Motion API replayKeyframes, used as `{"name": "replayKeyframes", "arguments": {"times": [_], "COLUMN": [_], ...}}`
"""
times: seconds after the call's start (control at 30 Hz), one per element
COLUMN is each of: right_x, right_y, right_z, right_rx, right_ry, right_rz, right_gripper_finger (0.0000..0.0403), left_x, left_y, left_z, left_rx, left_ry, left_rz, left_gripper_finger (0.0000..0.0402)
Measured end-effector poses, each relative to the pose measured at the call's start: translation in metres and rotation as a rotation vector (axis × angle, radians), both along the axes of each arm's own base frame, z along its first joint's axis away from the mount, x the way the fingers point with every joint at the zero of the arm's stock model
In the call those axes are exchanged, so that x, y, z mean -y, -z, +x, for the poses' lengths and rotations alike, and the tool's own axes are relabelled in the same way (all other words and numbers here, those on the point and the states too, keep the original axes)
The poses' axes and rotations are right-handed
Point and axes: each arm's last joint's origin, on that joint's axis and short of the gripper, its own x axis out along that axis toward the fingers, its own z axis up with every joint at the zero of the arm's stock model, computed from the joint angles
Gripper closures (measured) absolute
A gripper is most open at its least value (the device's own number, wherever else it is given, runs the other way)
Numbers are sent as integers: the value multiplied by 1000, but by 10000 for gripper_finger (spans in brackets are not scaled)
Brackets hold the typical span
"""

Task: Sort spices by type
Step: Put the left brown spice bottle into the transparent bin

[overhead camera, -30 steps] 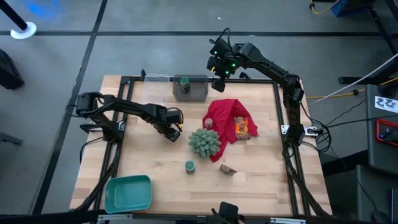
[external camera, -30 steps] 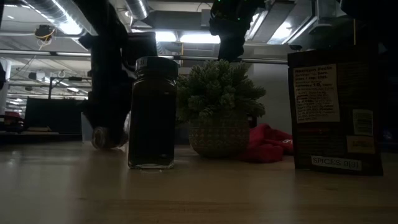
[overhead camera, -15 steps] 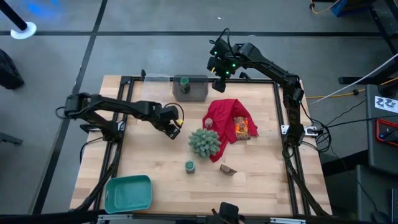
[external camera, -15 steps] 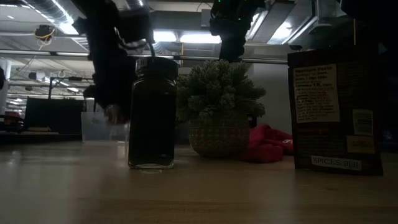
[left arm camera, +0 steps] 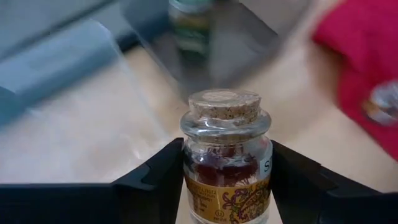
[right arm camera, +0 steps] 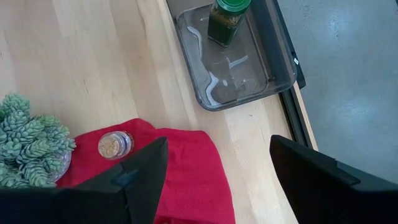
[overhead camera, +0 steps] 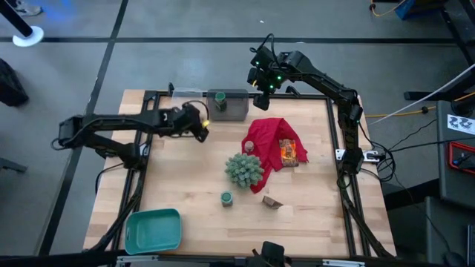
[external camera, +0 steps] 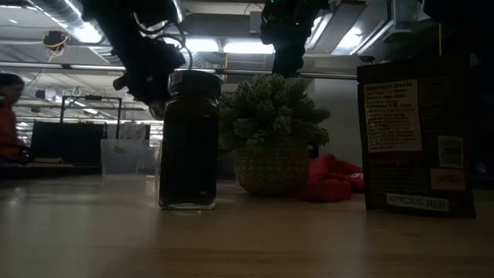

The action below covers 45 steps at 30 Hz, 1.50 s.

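The pale wooden worktop (overhead camera: 185, 185) sits in a black metal frame on a grey floor. The left claw (overhead camera: 199, 124) hangs above the worktop's far left part, clamped on a small cork-stoppered glass jar of red threads (left arm camera: 226, 163), beside a clear plastic bin (overhead camera: 185, 100). Next to it, a smoky grey tray (right arm camera: 249, 74) at the far edge holds a green-lidded jar of dark spice (right arm camera: 227, 20). The right claw (overhead camera: 261, 85) hovers just to the right of that tray with its fingers spread and nothing between them.

A crumpled red cloth (overhead camera: 266, 144) lies mid-worktop, a small tan-capped jar (right arm camera: 115, 144) on its edge and an orange packet (overhead camera: 288, 152) on its right. A spiky green ball plant in a pot (overhead camera: 243, 169) stands nearby. Toward the front are another green-lidded jar (overhead camera: 226, 198), a brown packet (overhead camera: 272, 202) and a teal plastic tray (overhead camera: 152, 230).

The low view shows a dim room with ceiling strip lights (external camera: 224, 46) and a person (external camera: 9, 116) far off.
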Motion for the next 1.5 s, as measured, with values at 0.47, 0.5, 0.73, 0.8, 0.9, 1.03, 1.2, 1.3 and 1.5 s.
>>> {"name": "replayKeyframes", "arguments": {"times": [0.47, 0.5, 0.73, 0.8, 0.9, 1.03, 1.2, 1.3, 1.5], "right_x": [0, 0, 0, 0, 1, 2, 2, 2, 2], "right_y": [0, 0, 0, 0, 0, -1, -2, -2, -2], "right_z": [0, 0, 0, 0, 1, 3, 3, 3, 3], "right_rx": [1, 1, 1, 2, 12, 30, 33, 32, 31], "right_ry": [0, 0, -2, -2, -2, -3, -3, -11, -22], "right_rz": [-1, -1, -2, -3, -8, -19, -21, -25, -31], "right_gripper_finger": [123, 123, 123, 123, 123, 123, 123, 123, 123], "left_x": [-71, -75, -88, -89, -92, -97, -103, -108, -118], "left_y": [18, 20, 39, 45, 55, 66, 75, 79, 80], "left_z": [-5, -4, 5, 7, 11, 17, 17, 14, 7], "left_rx": [-48, -27, 19, 17, 39, 31, 18, 7, 14], "left_ry": [-327, -350, -444, -461, -502, -509, -552, -574, -615], "left_rz": [147, 147, 107, 91, 71, 67, 75, 70, 72], "left_gripper_finger": [212, 212, 211, 211, 211, 211, 211, 211, 211]}}
